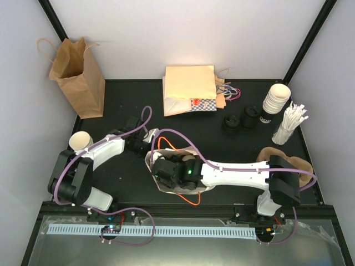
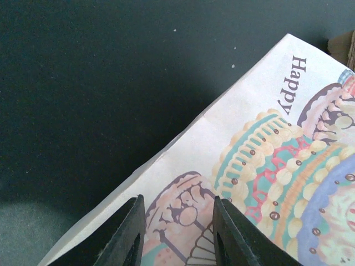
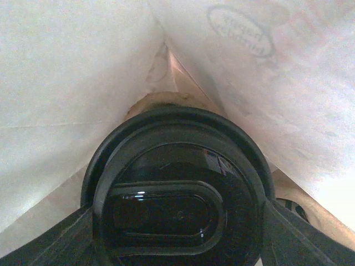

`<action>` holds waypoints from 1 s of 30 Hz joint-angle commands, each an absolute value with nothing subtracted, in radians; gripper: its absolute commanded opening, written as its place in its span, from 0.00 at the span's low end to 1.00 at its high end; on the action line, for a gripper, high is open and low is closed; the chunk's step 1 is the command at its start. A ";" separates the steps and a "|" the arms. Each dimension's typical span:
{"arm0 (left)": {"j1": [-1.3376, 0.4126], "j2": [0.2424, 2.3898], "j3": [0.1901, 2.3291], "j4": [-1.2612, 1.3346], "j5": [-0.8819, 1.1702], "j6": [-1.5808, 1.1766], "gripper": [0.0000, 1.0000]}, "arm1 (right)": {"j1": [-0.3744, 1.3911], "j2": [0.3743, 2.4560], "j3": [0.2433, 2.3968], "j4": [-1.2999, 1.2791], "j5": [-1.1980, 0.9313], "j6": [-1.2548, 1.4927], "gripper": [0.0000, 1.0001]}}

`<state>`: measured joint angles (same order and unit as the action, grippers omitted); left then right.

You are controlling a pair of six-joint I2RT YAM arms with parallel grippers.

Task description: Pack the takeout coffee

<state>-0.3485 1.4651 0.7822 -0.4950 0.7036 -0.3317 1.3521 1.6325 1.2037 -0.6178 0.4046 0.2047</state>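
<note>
holding the coffee: right jaws closed on the takeout coffee [image 3: 177, 166], one finger pressed to each side of its round black lid.
takeout coffee, place: inside the printed paper bag [image 2: 266, 166], with white bag walls rising close around it at 9, 12 and 3 o'clock; the cup body under the lid is hidden.
printed paper bag: near the middle of the dark surface [image 1: 133, 102], mouth open, the right arm reaching into it from 3 o'clock; cake drawings and the word "happy" show on its outer face.
left jaws: at the bag's 10 o'clock rim, standing part-way apart with printed paper showing between the fingers [image 2: 130, 233]; whether they pinch the paper i cannot tell.
brown paper bag [image 1: 77, 72]: upright at 10 o'clock, well apart from the printed bag.
flat bag stack [image 1: 188, 88]: lying flat at 12 o'clock.
loose black lids [image 1: 239, 120]: at 2 o'clock, beside the stacked cream cups [image 1: 275, 100].
white sticks [image 1: 288, 124]: a bundle standing upright at 2 o'clock, just beside the stacked cups.
lone cream cup [image 1: 81, 141]: lidless, at 9 o'clock, near the left arm.
</note>
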 commanded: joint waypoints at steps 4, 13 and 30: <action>-0.365 1.412 0.831 -0.617 0.707 -0.328 0.38 | 1.357 1.631 1.154 -0.793 0.482 0.189 0.31; -0.352 1.310 0.912 -0.689 0.620 -0.334 0.59 | 1.373 1.649 1.167 -0.686 0.585 0.144 0.32; -0.346 0.958 0.993 -0.845 0.568 -0.302 0.71 | 1.383 1.590 1.175 -0.711 0.517 0.180 0.96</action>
